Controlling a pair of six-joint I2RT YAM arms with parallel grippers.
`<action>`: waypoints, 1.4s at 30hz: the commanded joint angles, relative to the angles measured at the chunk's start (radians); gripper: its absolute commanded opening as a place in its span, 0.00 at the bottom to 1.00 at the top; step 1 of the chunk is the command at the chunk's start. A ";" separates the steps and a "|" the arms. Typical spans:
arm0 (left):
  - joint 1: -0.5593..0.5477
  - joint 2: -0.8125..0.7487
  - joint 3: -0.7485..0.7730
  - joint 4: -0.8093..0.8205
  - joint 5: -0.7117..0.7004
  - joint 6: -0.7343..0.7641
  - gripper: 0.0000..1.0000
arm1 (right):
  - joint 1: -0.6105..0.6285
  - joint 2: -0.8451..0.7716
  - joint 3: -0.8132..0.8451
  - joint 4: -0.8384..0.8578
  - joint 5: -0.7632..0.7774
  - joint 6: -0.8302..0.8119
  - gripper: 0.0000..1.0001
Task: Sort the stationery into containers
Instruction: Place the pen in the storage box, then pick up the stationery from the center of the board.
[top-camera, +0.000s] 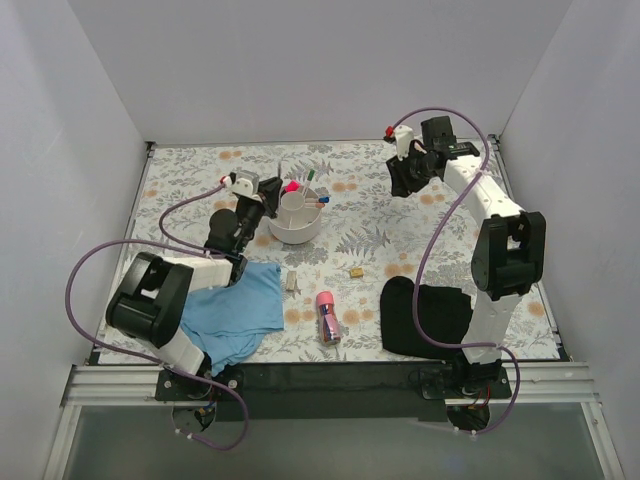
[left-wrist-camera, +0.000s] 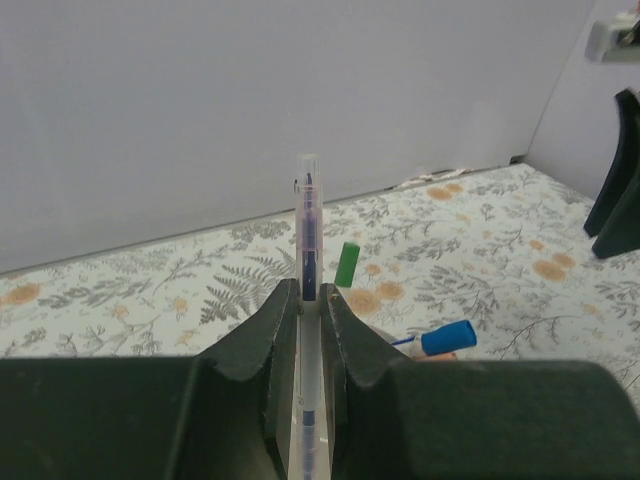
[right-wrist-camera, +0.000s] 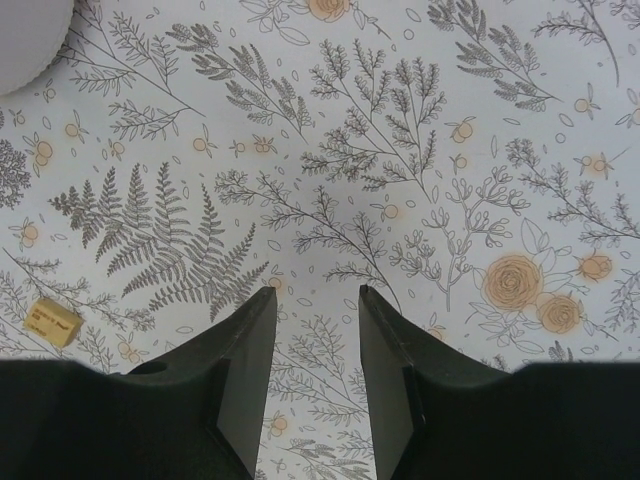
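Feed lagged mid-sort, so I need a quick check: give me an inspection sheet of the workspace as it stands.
Surface: floral tabletop, flat.
Job's things: white organiser holds several pens; pink tube, brass piece, grey piece lie loose.
Clutter: blue cloth, black cloth near the arm bases.
Grippers: left pincer shut on clear pen; right pincer open, empty.
Cables: purple cables loop along both arms.
Surroundings: plain walls on three sides.

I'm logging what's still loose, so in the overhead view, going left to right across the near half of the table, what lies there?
In order: blue cloth → small grey piece → pink tube → small brass piece → black cloth.
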 joint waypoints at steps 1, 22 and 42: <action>0.015 0.043 0.008 0.035 -0.019 -0.019 0.00 | -0.002 -0.005 0.088 -0.011 0.007 -0.011 0.47; 0.042 -0.200 0.121 -0.355 -0.076 0.151 0.68 | -0.004 0.009 0.085 -0.007 -0.085 -0.015 0.48; 0.145 -0.496 0.081 -1.312 0.003 0.006 0.75 | 0.315 -0.261 -0.489 -0.025 -0.153 -0.730 0.55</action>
